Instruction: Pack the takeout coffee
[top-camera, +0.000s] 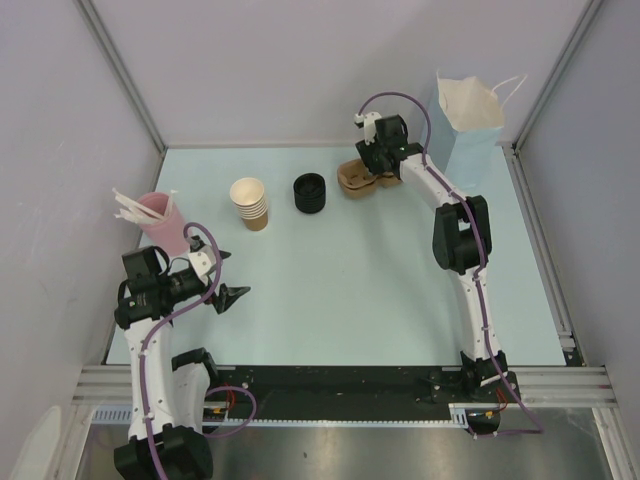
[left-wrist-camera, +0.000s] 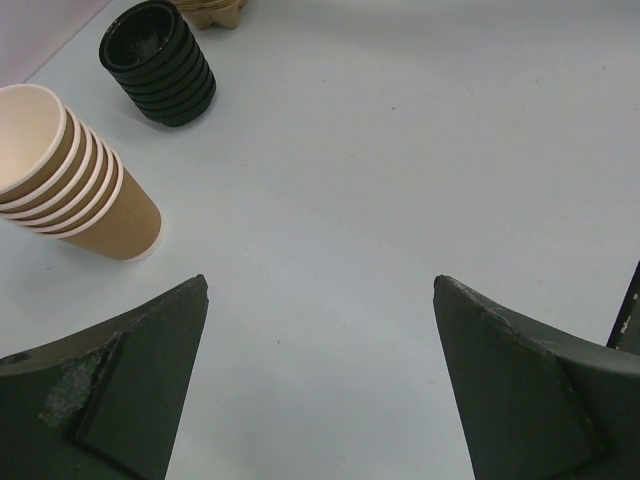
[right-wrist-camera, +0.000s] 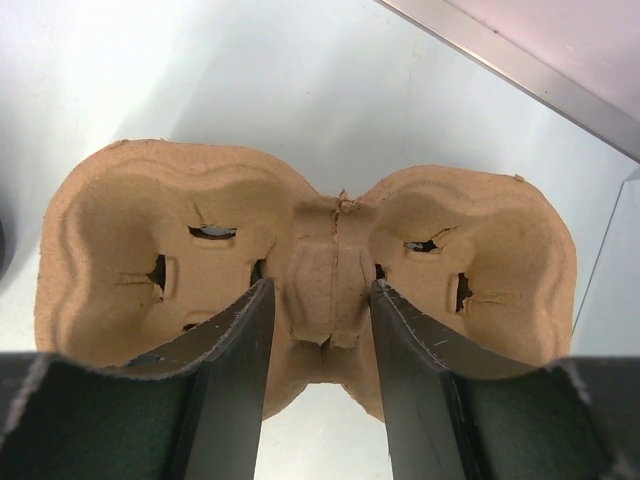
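No separate takeout coffee is showing in any view; the only tan cups are sitting nested in the stack of cups (top-camera: 250, 203) at the far left of the table (top-camera: 350, 300). The left gripper (top-camera: 225, 282), fingers spread wide and holding nothing, is hanging nearer to that stack, which is lying ahead and to its left. The right gripper (right-wrist-camera: 320, 300) is working elsewhere: its fingers appear to be pinching the middle ridge of the pulp carrier (right-wrist-camera: 150, 230), whose long axis is running across them, 1 of 2 wells on each side. The blue bag (top-camera: 468, 125) is standing open near it, with bare tabletop between.
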